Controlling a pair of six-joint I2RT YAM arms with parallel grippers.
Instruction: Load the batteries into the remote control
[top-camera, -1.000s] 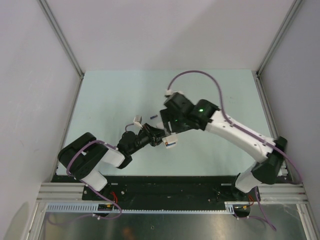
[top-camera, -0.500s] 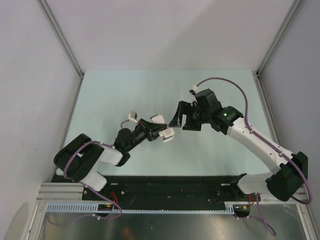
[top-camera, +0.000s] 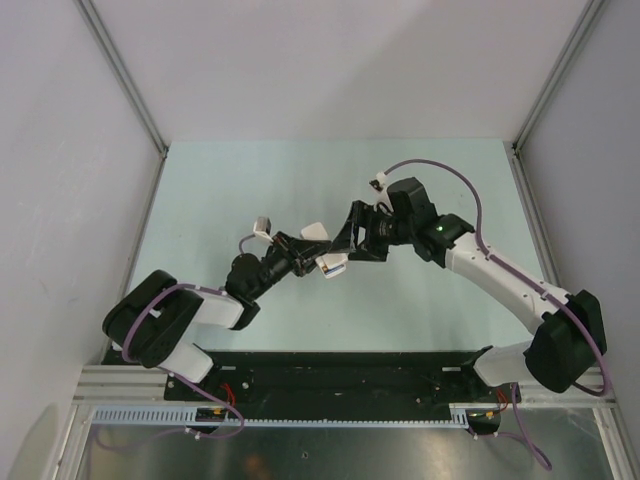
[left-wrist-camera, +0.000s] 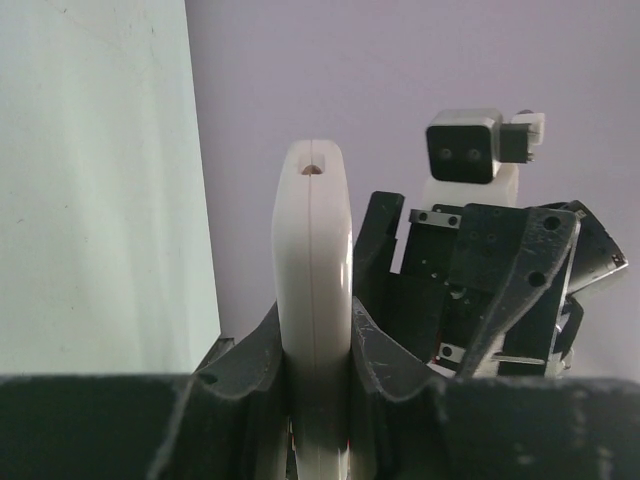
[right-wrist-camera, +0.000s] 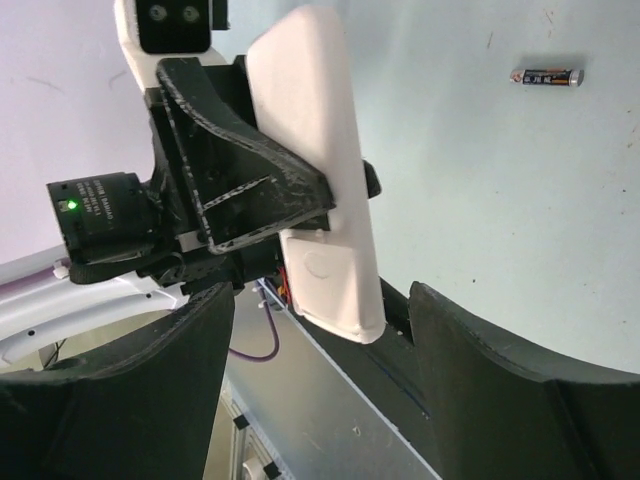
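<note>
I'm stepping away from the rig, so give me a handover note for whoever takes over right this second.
Left gripper: shut on the remote control, holding it off the table, plain white side toward the right wrist camera.
Right gripper: open and empty, close beside the remote.
One dark battery lies on the table; another is in the remote's compartment.
Done: remote picked up.
Left: the compartment is already open, so fetch the other battery and load it.
</note>
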